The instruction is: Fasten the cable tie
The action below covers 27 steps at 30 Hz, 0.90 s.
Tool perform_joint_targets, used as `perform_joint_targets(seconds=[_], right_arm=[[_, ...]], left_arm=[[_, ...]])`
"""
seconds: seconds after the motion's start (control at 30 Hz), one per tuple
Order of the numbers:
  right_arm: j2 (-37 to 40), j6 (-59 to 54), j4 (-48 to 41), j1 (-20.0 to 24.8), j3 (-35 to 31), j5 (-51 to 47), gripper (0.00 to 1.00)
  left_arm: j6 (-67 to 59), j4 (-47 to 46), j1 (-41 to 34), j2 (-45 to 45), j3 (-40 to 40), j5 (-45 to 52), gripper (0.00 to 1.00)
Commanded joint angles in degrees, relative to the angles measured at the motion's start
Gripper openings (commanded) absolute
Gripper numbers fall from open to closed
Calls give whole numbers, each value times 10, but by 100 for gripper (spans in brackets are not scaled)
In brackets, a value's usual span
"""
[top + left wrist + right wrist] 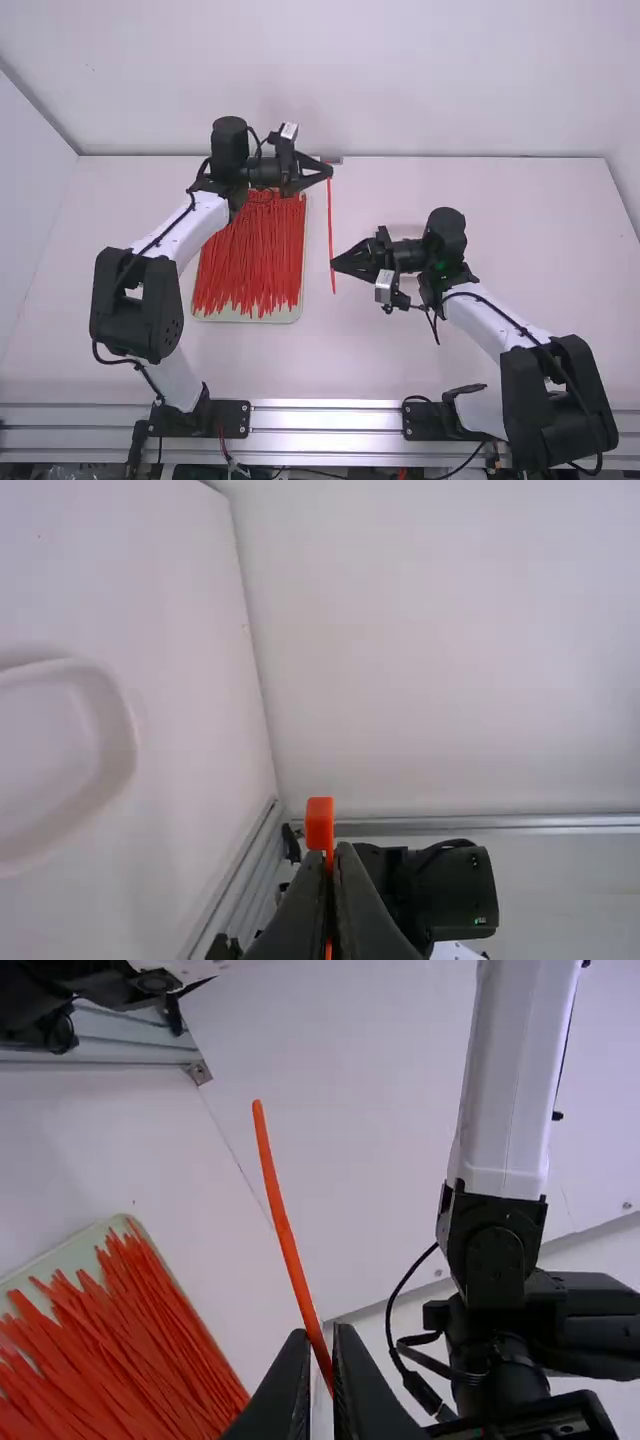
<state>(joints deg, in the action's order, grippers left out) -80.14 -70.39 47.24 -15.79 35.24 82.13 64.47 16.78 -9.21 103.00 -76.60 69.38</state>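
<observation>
**Cable tie held at both ends, not yet looped**

A single red cable tie (329, 225) runs almost straight from near the far edge of the table (520, 220) toward its middle, just beside the right rim of a tray (246, 318). Its head (320, 825) is at the far end and stands just clear of the left gripper (326, 172). That gripper's fingers are pressed together on the strap directly behind the head. The right gripper (334, 262) takes the strap near the other end. Its fingers stand narrow with the strap between them, and a short pointed tail (258, 1110) runs on past them toward the near edge. The strap is held clear of the table. The tray holds a loose pile of ties (255, 255) of the same red.

Judged stage: early. Head and tail are well apart and no loop is formed.

Hazards from here:
- (a) Bending the springy strap may lever it out of one pinch, most likely the right, which holds thin strap.
- (b) The left fingers sit so close to the head that they may cover its slot or leave it facing away from the tail.
- (c) A tail entering askew, or wrong face up, will not catch.
- (d) A tie dropped onto the pile would be hard to single out.
</observation>
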Motion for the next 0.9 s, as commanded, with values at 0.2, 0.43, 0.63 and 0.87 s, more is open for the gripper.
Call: perform_joint_targets(seconds=[0.2, 0.43, 0.63, 0.87], right_arm=[[0, -6, 4, 3, -1, 1, 8], [0, -23, 4, 1, -1, -1, 8], [0, -22, 4, 0, 0, 0, 0], [0, 58, 1, 1, 0, 2, 0]], left_arm=[[-9, -3, -10, 5, 4, 16, 2], [-9, -3, -10, 5, 4, 16, 2], [-10, -2, -17, 5, 4, 16, 2], [-20, -2, -20, 5, 4, 16, 2]])
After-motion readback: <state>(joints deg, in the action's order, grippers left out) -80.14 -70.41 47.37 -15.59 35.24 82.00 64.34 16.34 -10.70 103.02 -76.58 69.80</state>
